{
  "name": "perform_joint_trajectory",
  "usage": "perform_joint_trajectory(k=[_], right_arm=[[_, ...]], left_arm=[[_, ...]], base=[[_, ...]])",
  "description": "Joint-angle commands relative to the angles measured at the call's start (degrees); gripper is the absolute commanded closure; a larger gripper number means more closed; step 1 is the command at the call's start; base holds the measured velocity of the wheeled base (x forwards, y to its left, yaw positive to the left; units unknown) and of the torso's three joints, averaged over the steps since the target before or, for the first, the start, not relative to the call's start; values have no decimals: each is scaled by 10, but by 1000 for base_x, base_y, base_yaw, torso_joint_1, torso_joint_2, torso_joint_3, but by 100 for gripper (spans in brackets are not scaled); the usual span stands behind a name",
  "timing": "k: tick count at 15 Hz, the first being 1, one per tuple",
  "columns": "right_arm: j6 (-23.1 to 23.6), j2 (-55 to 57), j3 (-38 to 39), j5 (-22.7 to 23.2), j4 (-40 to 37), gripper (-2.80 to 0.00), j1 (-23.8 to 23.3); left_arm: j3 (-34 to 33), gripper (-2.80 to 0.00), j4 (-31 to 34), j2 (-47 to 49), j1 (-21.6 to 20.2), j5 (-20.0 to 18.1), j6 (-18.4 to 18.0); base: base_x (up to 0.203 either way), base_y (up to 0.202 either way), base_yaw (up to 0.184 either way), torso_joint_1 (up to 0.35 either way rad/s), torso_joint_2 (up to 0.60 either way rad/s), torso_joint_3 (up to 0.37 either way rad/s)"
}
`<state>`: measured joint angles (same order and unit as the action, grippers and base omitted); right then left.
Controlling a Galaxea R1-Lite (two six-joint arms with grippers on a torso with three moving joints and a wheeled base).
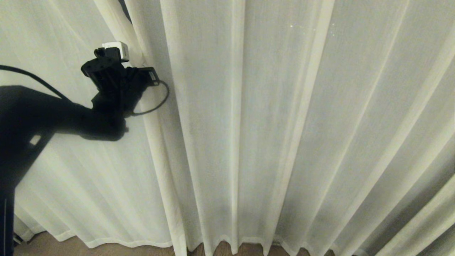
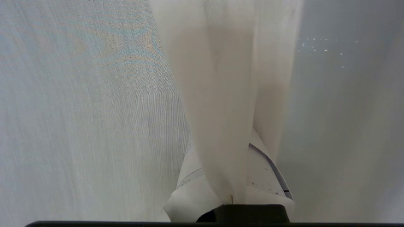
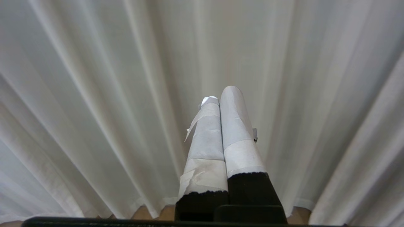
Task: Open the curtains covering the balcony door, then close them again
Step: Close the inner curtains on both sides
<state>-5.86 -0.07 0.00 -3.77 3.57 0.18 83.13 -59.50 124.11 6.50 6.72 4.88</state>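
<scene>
- The left arm (image 1: 42, 117) reaches in from the left edge of the head view, dark and raised, its forearm slanting slightly down toward the wrist.
- The left gripper (image 1: 137, 60) sits at the upper left, with a small white block on top of the wrist and a thin black cable looping beside it.
- Its fingers (image 2: 268, 176), wrapped in pale tape, are pressed together on a fold of the curtains (image 2: 221, 94), which runs up from between them.
- The right gripper (image 3: 221, 94) shows only in its own wrist view, out of the head view.
- Its two taped fingers (image 3: 233, 126) lie side by side, touching along their length, with nothing between them.
</scene>
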Motion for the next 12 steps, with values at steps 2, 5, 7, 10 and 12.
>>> perform_joint_trajectory(k=[2,5,7,10,12], right_arm=[[0,1,0,0,0,0,0],[0,1,0,0,0,0,0],[0,1,0,0,0,0,0],[0,1,0,0,0,0,0],[0,1,0,0,0,0,0]], left_arm=[[0,0,-3,-1,1,0,0],[0,0,-3,-1,1,0,0],[0,0,-3,-1,3,0,0],[-1,0,-3,-1,3,0,0],[-1,0,-3,-1,3,0,0]], base=[[0,-185,2,7,3,4],[0,-188,4,1,2,2],[0,-193,2,1,3,0],[0,-182,1,0,1,3],[0,-193,3,4,5,2]])
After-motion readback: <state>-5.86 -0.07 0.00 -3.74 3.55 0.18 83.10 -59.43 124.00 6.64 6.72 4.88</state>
